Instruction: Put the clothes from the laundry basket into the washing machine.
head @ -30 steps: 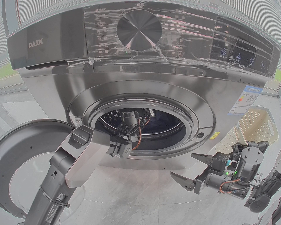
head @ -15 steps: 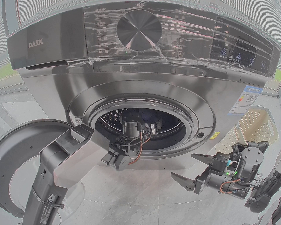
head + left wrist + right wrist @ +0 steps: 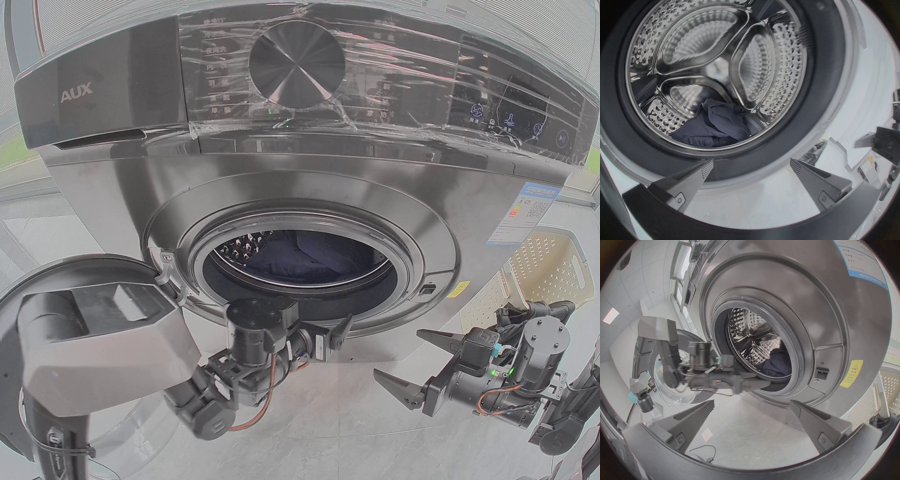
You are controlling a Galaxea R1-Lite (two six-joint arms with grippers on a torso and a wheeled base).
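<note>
The washing machine (image 3: pixel 312 181) stands with its round opening uncovered. A dark navy garment (image 3: pixel 300 256) lies crumpled on the drum floor, seen also in the left wrist view (image 3: pixel 715 126) and the right wrist view (image 3: pixel 776 363). My left gripper (image 3: pixel 339 330) hangs just outside the opening, open and holding nothing (image 3: pixel 751 164). My right gripper (image 3: pixel 400 355) is low at the right, in front of the laundry basket (image 3: pixel 550 269), open with nothing between its fingers (image 3: pixel 749 404). The basket's inside is partly hidden behind the right arm.
The machine's door (image 3: pixel 69 265) is swung open at the left, behind my left arm. The cream perforated basket stands beside the machine's right lower corner. Pale tiled floor (image 3: pixel 325 425) stretches between the two arms.
My left arm has drawn back out of the drum; the navy garment it covered now shows in the drum. The right gripper shifted slightly to the right.
</note>
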